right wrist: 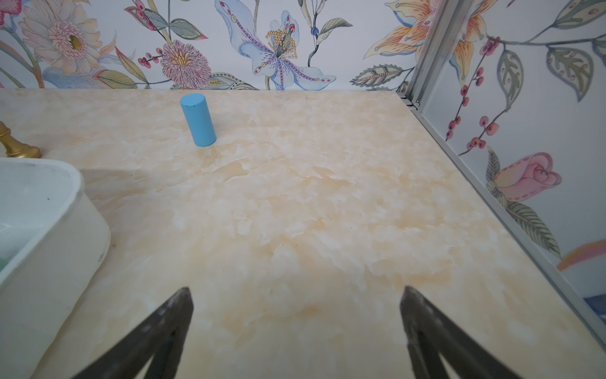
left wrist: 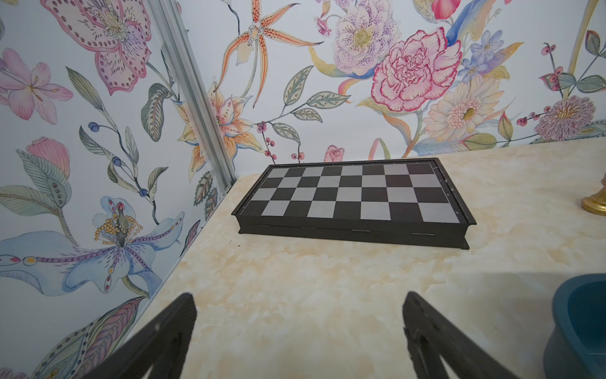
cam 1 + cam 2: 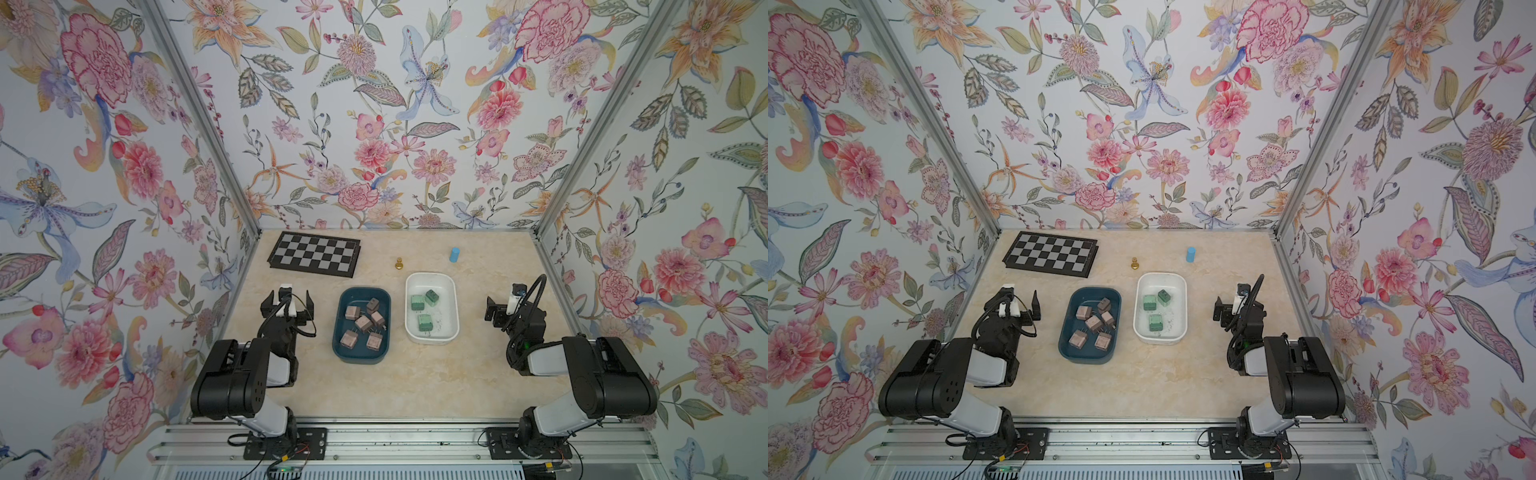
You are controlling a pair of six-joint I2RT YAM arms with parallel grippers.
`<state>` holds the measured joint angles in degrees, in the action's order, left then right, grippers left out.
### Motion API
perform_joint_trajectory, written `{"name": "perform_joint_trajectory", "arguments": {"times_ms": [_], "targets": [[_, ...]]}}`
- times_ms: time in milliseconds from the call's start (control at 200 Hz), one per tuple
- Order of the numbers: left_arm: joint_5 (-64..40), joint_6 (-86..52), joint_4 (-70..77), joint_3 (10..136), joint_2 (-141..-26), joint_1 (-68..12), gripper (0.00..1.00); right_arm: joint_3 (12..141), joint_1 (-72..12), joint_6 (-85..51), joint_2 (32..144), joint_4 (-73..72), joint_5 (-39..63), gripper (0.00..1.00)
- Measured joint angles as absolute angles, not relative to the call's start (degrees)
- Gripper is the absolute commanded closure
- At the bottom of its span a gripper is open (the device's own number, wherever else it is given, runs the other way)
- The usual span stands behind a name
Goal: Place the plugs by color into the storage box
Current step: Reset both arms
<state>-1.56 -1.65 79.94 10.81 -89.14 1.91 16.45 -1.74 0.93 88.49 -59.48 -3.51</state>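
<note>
Jaws of the left gripper (image 2: pixel 299 300) stand wide apart with nothing between them, and beside it the dark blue box (image 3: pixel 337 328) holds six pink plugs (image 3: pixel 352 312), lying with prongs turned in several directions. Next, the white box (image 3: pixel 430 275) holds three green plugs (image 3: pixel 417 302); they are almost cubes, so only the prongs give an axis. The right gripper (image 1: pixel 296 293) is spread and empty too; sorting looks done, and I think only a careless arm sweep could push a box.
</note>
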Motion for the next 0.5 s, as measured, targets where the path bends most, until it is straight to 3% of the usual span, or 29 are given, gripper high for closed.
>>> {"name": "perform_joint_trajectory", "arguments": {"times_ms": [500], "targets": [[-1.6,-1.4,79.9,10.8,-89.1,1.9,0.01,16.4,-1.8,1.3,88.5,-59.5,-3.7,0.00]]}}
